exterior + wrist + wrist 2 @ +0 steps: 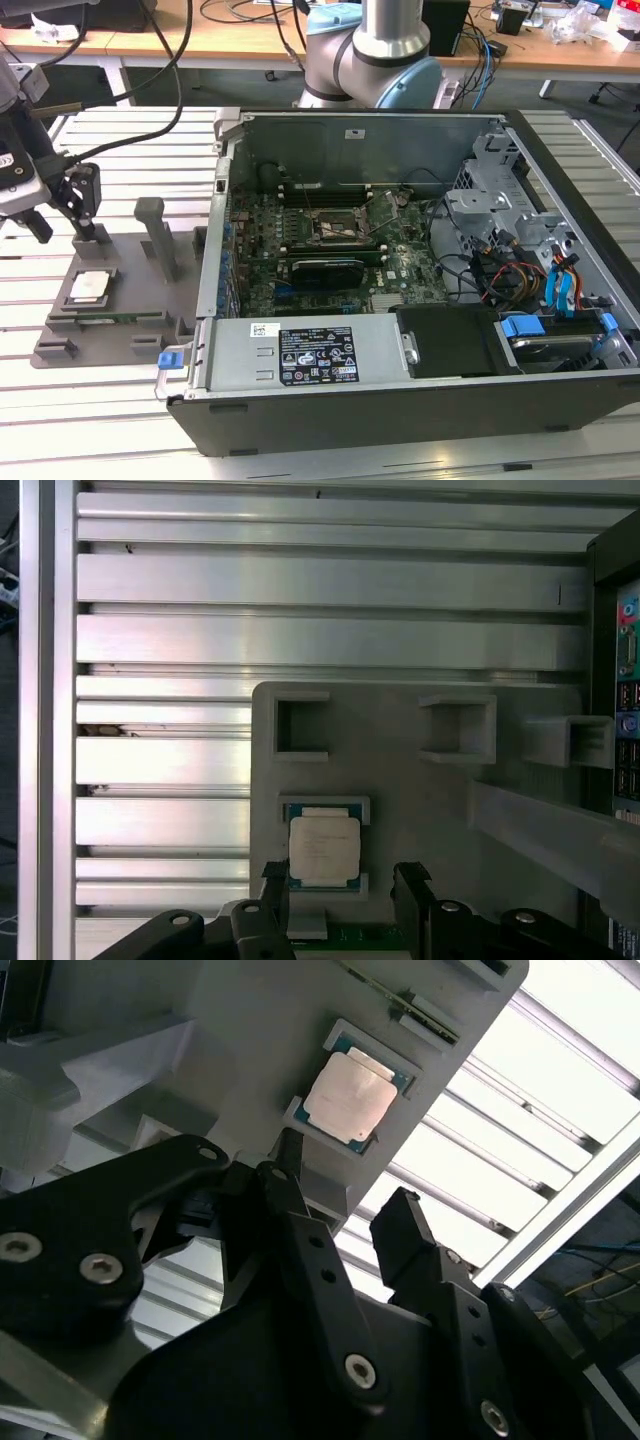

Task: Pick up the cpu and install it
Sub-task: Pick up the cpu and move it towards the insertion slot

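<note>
The cpu [90,287], a small silver-topped square chip, lies flat in a shallow pocket on the grey fixture plate [120,340] at the exterior view's left. My gripper [68,236] hangs above and just behind it, open, with nothing between its black fingers. In both wrist views the cpu [348,1100] [323,848] lies just beyond the gripper [345,1188] [342,882], in line with the gap between the fingertips and apart from them. The black cpu socket [337,228] sits on the motherboard inside the open computer case [400,405].
Raised grey posts [152,228] stand on the fixture plate close to my gripper. The case's side wall [215,240] rises just right of the plate. Both rest on a slatted aluminium table [100,425]. The arm's base [375,55] stands behind the case.
</note>
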Robot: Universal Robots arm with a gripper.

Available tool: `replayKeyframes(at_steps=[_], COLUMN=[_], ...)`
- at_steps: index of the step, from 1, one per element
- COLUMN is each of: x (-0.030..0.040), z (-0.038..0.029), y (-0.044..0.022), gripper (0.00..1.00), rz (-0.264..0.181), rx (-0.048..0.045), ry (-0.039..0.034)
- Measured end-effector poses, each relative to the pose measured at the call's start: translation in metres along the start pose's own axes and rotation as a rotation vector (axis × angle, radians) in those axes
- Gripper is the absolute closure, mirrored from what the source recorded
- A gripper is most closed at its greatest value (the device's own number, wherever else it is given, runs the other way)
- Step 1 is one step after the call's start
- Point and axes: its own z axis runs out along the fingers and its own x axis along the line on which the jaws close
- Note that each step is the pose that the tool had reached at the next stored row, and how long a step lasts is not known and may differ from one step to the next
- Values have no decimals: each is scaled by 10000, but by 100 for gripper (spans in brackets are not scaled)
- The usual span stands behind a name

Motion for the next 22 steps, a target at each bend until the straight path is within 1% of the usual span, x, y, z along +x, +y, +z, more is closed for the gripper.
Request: replayKeyframes(at_steps=[2,3,4,5,6,7,10,14,22], x=[0,0,-1,1,0,1,1,2,3], z=[0,0,9,15,18,22,39,68,104], y=[0,0,0,1,0,0,0,0,1], gripper=[44,38,38,38,38,38,38,38,38], rz=[0,0,-1,-9,-31,-59,-202,-206,-206], rx=[0,0,5,101,215,262,260,260,259], ry=[0,0,-4,1,2,2,0,0,-1])
